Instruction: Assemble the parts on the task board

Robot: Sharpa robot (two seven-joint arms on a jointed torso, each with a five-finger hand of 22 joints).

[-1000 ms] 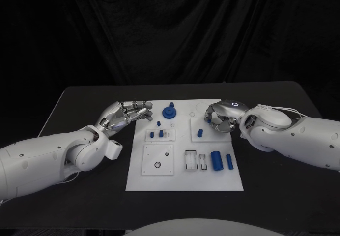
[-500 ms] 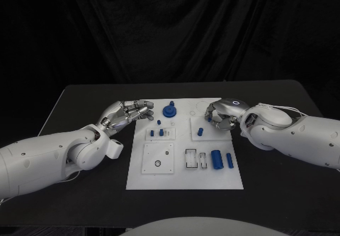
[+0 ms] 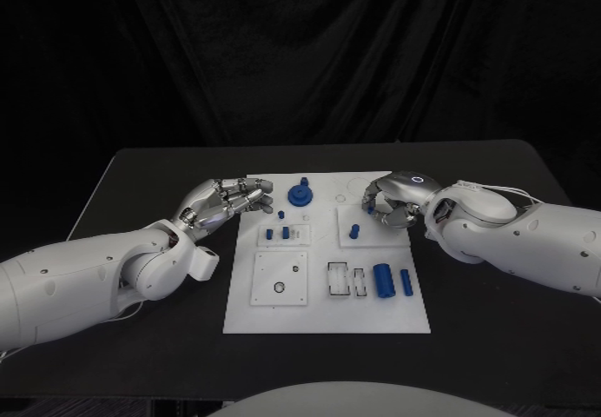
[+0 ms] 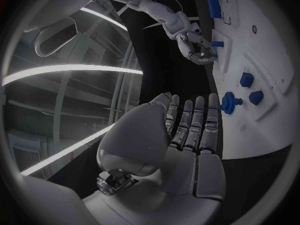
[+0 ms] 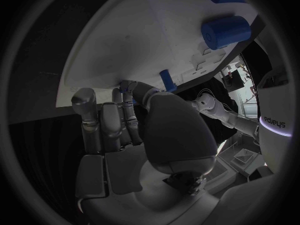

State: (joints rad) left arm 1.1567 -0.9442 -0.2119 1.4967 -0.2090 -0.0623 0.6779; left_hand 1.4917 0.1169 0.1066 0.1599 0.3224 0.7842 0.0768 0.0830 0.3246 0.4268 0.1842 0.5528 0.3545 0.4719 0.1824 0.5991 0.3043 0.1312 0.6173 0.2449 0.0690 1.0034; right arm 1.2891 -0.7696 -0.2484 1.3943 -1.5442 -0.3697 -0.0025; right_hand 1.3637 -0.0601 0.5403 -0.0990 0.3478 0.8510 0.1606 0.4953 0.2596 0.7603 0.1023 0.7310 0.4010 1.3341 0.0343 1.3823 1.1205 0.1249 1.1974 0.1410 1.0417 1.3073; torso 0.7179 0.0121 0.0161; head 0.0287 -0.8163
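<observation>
The right hand [image 3: 391, 201], fingers curled, whether pinching something I cannot tell, hovers just beyond the upright blue peg [image 3: 353, 232]; the left hand [image 3: 229, 201], fingers loosely spread, lies farther away.

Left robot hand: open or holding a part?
Open. The left robot hand holds nothing, fingers extended beside the task board.

White task board [image 3: 323, 321] lies flat, blue parts [image 3: 383, 283] scattered upon it.
</observation>
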